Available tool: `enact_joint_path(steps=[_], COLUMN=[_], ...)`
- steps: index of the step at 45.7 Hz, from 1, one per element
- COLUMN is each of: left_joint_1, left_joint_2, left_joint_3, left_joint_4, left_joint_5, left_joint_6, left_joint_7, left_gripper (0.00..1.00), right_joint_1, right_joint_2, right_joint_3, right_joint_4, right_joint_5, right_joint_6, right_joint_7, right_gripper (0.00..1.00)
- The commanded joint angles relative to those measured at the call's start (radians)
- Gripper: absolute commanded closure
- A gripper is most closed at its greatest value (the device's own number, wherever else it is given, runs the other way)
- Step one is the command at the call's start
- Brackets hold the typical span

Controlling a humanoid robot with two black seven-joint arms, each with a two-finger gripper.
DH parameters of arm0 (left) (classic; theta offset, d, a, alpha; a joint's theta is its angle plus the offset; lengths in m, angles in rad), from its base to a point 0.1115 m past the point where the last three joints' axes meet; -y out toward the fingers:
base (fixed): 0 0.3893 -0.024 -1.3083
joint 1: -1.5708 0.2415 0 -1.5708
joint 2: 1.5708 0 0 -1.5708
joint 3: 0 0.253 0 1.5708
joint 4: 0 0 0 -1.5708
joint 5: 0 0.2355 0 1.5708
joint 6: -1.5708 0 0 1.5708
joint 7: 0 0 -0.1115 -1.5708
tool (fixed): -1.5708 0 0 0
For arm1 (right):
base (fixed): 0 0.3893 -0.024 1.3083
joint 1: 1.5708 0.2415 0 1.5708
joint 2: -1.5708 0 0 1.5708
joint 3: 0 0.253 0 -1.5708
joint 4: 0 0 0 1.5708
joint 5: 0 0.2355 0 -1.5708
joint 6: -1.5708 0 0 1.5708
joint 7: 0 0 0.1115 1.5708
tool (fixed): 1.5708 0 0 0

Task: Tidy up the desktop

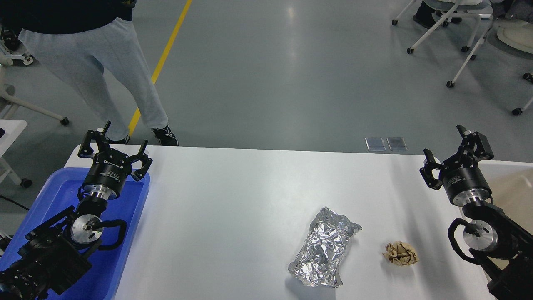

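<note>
— Trash is sitting on the desktop [233, 200], the big white top filling the middle of the frame. What is lying there?

— Two things, low and right of the middle. A crumpled silver foil packet [324, 252] is lying there, and a small brown paper ball [400, 253] is sitting near it, on its right, not touching it.

— Are the arms holding anything?

— No. The left gripper [124, 138] is hanging over the blue tray [125, 233] at the left edge, with its jaws spread wide and nothing in them. The right gripper [446, 145] is hanging at the right edge, by the cream bin [506, 183], also spread open and holding nothing.

— So which step is going on?

— I am thinking the tidying is just starting, since both bits are lying loose. The right gripper is nearer, so I am guessing it needs to drop down toward the bottom of the frame, close around the paper ball, and carry it to the bin.
</note>
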Motion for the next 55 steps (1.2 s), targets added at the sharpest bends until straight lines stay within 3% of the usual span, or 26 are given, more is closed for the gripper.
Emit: enact_joint_path(steps=[1,55], left_joint_1=[0.000,0.000], left_joint_2=[0.000,-0.001], left_joint_3=[0.000,0.000], left_joint_4=[0.000,0.000], left_joint_5=[0.001,-0.001], left_joint_6=[0.000,0.000], left_joint_7=[0.000,-0.004], left_gripper=[0.00,0.00], right_joint_1=[0.001,0.004], right_joint_2=[-0.012,-0.024], right_joint_3=[-0.001,0.011], right_joint_4=[0.000,-0.021], right_joint_5=[0.000,0.005], right_joint_6=[-0.002,0.012], right_joint_7=[0.000,0.000], right_gripper=[0.00,0.00])
